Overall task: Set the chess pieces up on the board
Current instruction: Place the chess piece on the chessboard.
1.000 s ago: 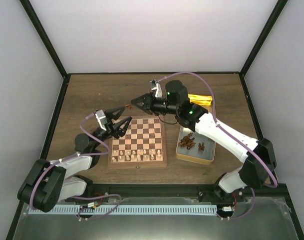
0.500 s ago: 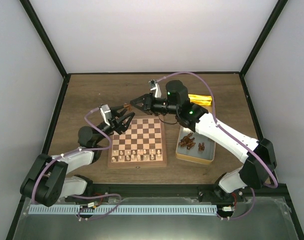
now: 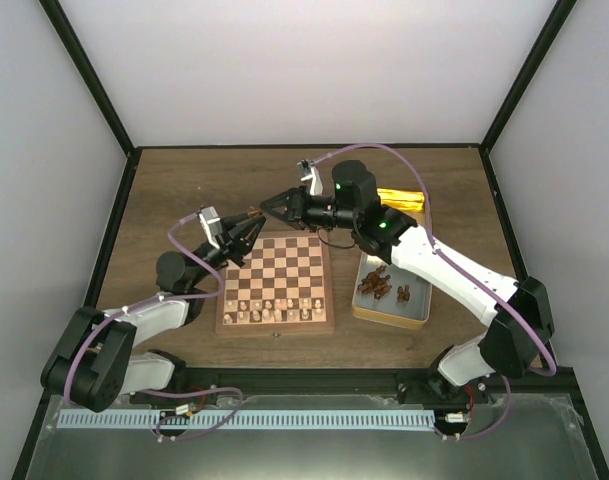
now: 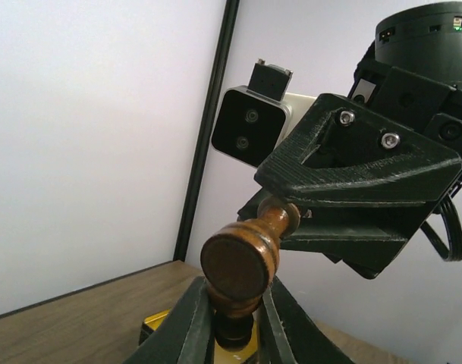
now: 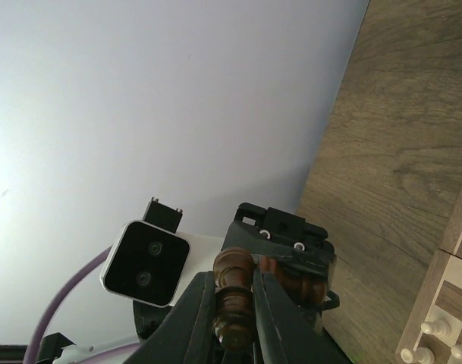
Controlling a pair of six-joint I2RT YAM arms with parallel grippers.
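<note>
Left pincer (image 4: 234,290) and right pincer (image 5: 232,279) each pinched one small dark-brown wooden chess piece (image 4: 240,256) — aloft.

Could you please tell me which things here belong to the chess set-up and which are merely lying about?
Job: dark chess pieces, gripped by left gripper and right gripper; loose dark chess pieces; board; pale chess pieces on board.
Lying about: gold tin.

Top cam: the dark pieces are way too tiny for me to name, same for the brown heap (image 3: 377,283) in the tin (image 3: 416,318). Right wrist cam chops the board (image 5: 451,299) off at the frame edge.
</note>
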